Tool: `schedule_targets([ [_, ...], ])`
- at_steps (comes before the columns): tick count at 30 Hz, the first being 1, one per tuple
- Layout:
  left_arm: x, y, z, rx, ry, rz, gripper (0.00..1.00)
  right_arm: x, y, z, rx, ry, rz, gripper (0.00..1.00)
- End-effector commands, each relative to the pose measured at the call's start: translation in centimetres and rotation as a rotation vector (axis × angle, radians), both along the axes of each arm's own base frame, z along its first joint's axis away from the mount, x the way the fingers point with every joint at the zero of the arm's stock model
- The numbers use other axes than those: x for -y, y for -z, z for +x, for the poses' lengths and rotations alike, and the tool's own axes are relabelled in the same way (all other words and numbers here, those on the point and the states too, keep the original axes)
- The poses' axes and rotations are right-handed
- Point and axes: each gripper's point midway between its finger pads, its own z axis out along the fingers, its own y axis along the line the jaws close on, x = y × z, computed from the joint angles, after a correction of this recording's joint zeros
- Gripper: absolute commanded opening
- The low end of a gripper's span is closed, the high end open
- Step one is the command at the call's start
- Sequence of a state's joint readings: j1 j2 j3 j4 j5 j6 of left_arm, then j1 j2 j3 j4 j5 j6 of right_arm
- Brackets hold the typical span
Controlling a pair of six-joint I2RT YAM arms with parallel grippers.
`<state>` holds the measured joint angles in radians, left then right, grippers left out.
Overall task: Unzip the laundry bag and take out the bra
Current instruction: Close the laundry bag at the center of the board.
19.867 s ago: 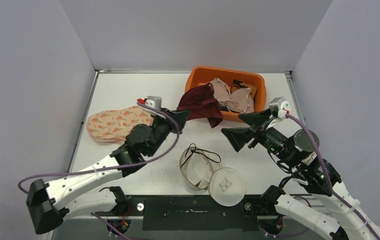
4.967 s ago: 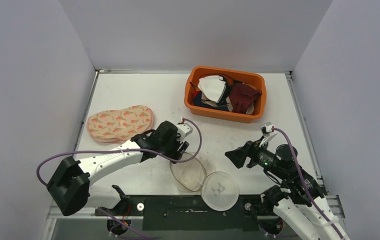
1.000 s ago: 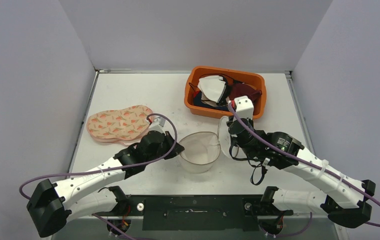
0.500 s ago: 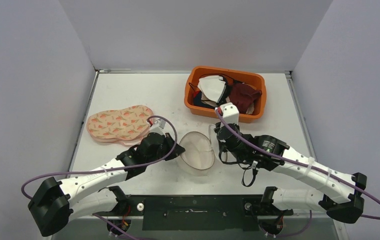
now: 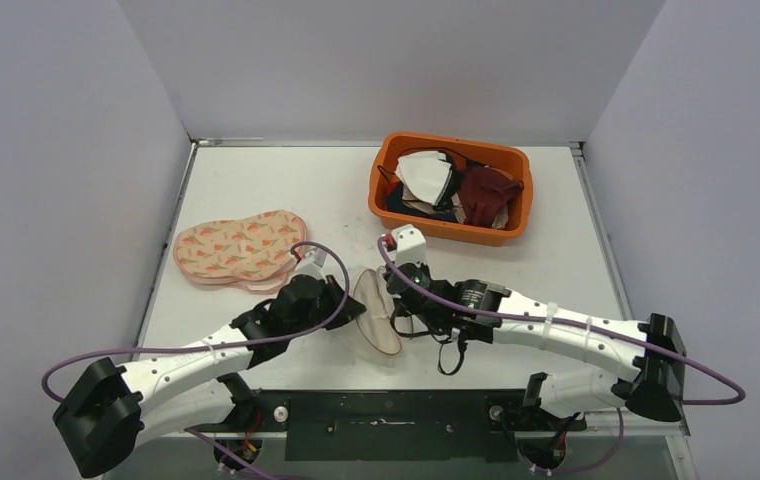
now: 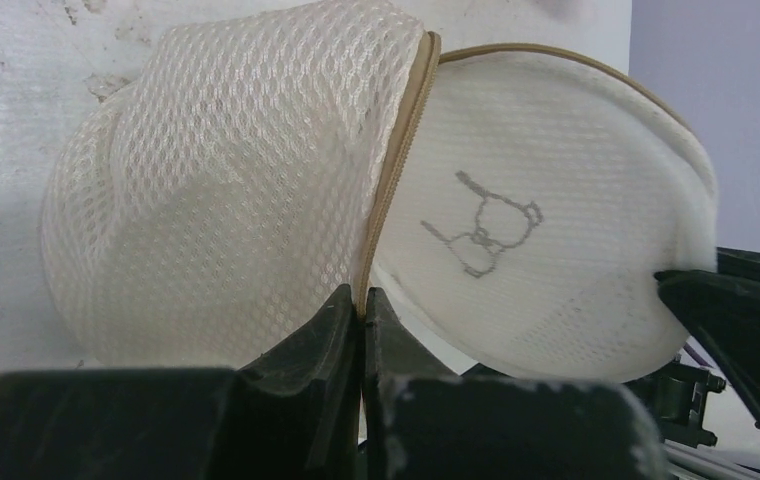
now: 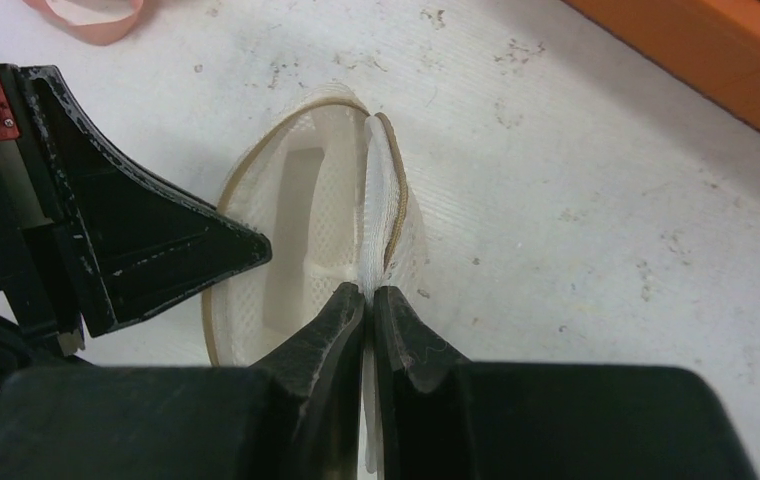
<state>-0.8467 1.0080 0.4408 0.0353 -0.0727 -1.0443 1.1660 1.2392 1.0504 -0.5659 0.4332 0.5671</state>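
Observation:
The white mesh laundry bag [image 5: 373, 320] stands on edge at the table's front middle, its two round halves folded nearly together. My left gripper [image 5: 352, 309] is shut on its tan zipper rim [image 6: 397, 180], with the fingertips meeting at the gripper [image 6: 361, 303]. From the other side, my right gripper [image 5: 394, 309] is shut on the white mesh edge of the printed half [image 6: 516, 230]. In the right wrist view that gripper [image 7: 368, 293] pinches the mesh, and only white padding shows in the gap. A peach patterned bra [image 5: 241, 247] lies flat at the left.
An orange bin [image 5: 504, 232] with several garments stands at the back right; its corner [image 7: 716, 50] is close beyond the bag. A pink edge [image 7: 86, 18] of the bra lies some way left of the bag. The two arms nearly touch across the bag.
My right gripper has swung left and nearer with the printed half, folding it over the other half. The bag went from lying wide open to nearly closed on edge. The left gripper kept its hold.

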Motion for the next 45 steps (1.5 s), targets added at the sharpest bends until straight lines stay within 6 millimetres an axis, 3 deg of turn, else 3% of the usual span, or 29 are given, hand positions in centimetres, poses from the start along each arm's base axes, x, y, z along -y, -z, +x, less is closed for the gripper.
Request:
schedule_targets([
  [1, 0.0, -1.4, 0.3, 0.037, -0.01, -0.059, 0.0, -4.0, -0.2, 0.5, 0.006, -0.019, 0.124, 0.07],
  [6, -1.6, -0.8, -0.1, 0.026, -0.048, -0.033, 0.0, -5.6, 1.1, 1.1, 0.0, -0.013, 0.123, 0.05],
  [12, -3.0, -2.4, -1.1, 0.057, -0.067, -0.093, 0.28, -7.4, 1.8, 0.6, -0.032, -0.048, 0.162, 0.1],
  [17, -3.4, -2.9, -1.6, 0.069, -0.08, -0.162, 0.34, -8.4, 1.7, 0.1, -0.06, -0.084, 0.222, 0.23],
  [24, -3.3, -2.5, -2.0, 0.052, -0.073, -0.181, 0.45, -9.5, 2.7, -1.0, -0.12, -0.133, 0.275, 0.28],
  [32, -3.4, -3.0, -2.3, 0.062, -0.07, -0.213, 0.64, -9.7, 2.7, -2.2, -0.204, -0.168, 0.436, 0.55],
  [38, -3.9, -3.5, -2.5, 0.081, -0.079, -0.229, 0.74, -9.9, 0.6, -2.5, -0.205, -0.188, 0.586, 0.71],
  [45, -4.5, -3.9, -2.5, 0.1, -0.104, -0.26, 0.89, -9.9, -0.9, -4.0, -0.209, -0.265, 0.668, 0.81],
])
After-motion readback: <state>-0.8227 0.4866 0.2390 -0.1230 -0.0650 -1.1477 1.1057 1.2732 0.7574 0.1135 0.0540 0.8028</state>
